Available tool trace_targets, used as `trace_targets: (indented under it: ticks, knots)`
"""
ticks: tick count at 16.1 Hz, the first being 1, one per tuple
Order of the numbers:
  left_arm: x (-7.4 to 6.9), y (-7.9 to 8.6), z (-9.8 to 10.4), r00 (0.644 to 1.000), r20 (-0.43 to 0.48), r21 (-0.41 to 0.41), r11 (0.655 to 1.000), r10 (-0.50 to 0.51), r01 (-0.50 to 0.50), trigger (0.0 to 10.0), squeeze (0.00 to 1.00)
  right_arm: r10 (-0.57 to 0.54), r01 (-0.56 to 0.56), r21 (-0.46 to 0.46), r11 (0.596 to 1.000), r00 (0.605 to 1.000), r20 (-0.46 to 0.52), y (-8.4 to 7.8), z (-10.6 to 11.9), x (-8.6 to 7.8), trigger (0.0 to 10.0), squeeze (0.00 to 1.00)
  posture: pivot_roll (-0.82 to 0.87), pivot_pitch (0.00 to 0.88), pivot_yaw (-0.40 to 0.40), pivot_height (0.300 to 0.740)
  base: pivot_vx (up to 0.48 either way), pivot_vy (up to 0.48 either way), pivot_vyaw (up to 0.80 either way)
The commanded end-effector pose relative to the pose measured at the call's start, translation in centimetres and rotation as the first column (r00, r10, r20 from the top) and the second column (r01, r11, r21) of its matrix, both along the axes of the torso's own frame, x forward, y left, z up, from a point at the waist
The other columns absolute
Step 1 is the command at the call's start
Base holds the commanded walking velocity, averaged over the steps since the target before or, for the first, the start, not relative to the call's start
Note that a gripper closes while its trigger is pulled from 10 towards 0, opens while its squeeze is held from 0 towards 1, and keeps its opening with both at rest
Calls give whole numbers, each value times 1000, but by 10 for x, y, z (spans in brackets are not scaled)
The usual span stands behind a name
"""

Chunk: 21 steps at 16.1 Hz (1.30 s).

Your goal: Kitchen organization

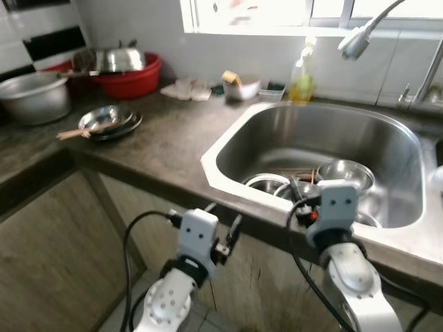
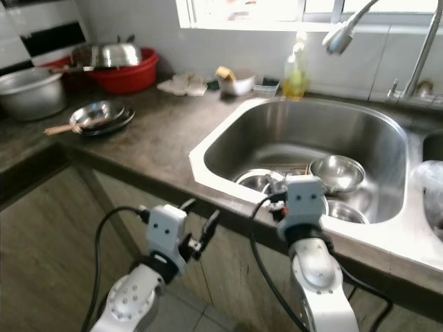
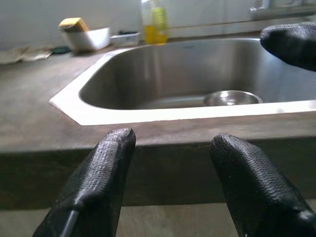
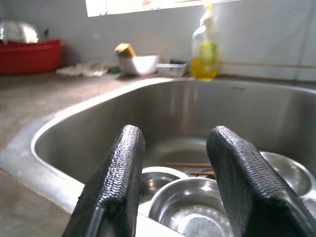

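Note:
A steel sink [image 1: 228, 149] is set into the dark counter, and several steel bowls [image 1: 346, 176] and a pair of chopsticks [image 4: 187, 165] lie in its basin. My right gripper [image 1: 302, 197] hovers at the sink's front rim, open, pointing at the bowls [image 4: 182, 207] just beyond its fingertips. My left gripper [image 1: 223, 225] is lower, in front of the counter's edge left of the sink, and is open and empty [image 3: 170, 143]. Steel plates with chopsticks across them [image 1: 109, 121] lie on the counter to the left.
A red basin [image 1: 131, 79] with a steel lid on it and a big steel pot [image 1: 34, 97] stand at the back left. A white bowl with a sponge [image 1: 239, 86], a cloth [image 1: 187, 90] and a yellow soap bottle [image 1: 301, 76] line the wall. The faucet head [image 1: 356, 41] hangs over the sink.

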<state>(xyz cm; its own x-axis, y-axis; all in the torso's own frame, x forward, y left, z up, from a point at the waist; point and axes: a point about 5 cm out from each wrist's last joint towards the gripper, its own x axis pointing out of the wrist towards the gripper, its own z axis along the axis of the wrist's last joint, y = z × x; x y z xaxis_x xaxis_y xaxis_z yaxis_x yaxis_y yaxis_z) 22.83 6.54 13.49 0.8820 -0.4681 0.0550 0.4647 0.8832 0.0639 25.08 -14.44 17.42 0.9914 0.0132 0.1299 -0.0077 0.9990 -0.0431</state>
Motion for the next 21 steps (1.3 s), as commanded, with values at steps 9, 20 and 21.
trace_targets:
  ticks: [9, 20, 21]
  knots:
    - [0, 6, 0, 1000, 1, 13, 1000, 17, -17, 10000, 0, 48, -48, 14, 999, 999, 25, 12, 7, 2, 10000, 0, -35, 33, 25, 740, 0, 429, 0]
    - [1, 6, 0, 1000, 1, 11, 1000, 19, -19, 10000, 0, 76, -76, 3, 997, 997, 25, 18, 6, 2, 10000, 0, -35, 25, 25, 740, 0, 423, 639]
    - [1, 6, 0, 1000, 1, 11, 1000, 20, -20, 10000, 0, 76, -76, 4, 997, 997, 26, 18, 6, 2, 10000, 0, -35, 25, 25, 740, 0, 420, 800]
